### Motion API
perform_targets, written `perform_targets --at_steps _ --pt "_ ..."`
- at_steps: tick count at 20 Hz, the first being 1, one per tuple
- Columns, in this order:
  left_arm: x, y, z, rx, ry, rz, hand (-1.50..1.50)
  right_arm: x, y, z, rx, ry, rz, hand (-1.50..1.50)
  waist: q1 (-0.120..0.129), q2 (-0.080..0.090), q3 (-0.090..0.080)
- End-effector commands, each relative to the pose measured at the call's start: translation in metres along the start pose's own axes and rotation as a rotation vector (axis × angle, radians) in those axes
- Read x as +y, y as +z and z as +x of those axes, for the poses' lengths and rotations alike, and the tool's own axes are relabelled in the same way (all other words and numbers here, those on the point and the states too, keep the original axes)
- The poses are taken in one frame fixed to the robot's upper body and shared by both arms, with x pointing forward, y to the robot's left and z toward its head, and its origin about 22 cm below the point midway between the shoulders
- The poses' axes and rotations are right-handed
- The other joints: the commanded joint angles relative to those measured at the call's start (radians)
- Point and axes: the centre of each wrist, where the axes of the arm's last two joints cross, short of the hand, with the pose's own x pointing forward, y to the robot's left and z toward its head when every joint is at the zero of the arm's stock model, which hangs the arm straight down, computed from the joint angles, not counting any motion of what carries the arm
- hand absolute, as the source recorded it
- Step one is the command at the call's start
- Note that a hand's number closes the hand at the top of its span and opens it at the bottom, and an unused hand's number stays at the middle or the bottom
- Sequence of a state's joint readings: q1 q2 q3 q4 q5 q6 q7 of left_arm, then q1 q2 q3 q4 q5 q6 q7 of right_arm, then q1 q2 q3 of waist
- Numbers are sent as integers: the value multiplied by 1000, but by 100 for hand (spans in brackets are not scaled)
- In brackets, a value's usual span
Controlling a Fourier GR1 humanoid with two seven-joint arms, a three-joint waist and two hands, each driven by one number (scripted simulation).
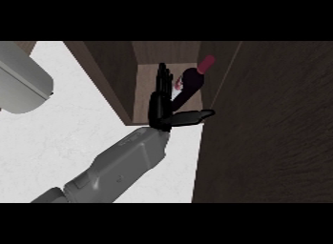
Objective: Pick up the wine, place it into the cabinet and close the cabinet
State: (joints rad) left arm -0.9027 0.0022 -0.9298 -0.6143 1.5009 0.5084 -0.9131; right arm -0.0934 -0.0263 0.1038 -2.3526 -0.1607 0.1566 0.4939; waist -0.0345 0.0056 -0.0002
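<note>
Wine [191, 85] inside the cabinet [109, 78], long axis slanting toward the view's upper right, just right of the left hand [159, 106], whose straight fingers and spread thumb are not curled round it

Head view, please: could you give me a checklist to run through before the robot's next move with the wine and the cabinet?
1. wine within the cabinet opening: ok.
2. left hand open: ok, fingers straight and thumb spread.
3. Hand apart from the wine: cannot tell, as they overlap in this view.
4. Hand out of the cabinet: not ok, its fingers reach into the opening.
5. cabinet door closed: not ok, it stands open.
6. Wine standing upright: cannot tell from this steep angle.
</note>
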Motion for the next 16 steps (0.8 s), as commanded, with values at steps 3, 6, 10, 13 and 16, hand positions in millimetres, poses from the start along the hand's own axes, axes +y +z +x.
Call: perform_targets --at_steps 3,6,10,13,16 --pt "-3 18 -3 -47 -13 -6 -150 6 13 -7 5 15 -8 -150 17 -4 0" --pt "-5 13 2 -52 -12 -14 -150 1 1 4 15 5 -27 -150 27 -6 0" --pt "15 34 -3 -59 -4 -71 -150 -8 3 -4 20 20 -37 -150 35 -7 0" --pt "16 37 20 -40 17 -100 -150 -7 7 11 14 17 -43 -150 43 -10 0" --pt "29 50 5 -49 18 -142 -150 -15 -2 1 3 15 -54 -150 36 -6 0"
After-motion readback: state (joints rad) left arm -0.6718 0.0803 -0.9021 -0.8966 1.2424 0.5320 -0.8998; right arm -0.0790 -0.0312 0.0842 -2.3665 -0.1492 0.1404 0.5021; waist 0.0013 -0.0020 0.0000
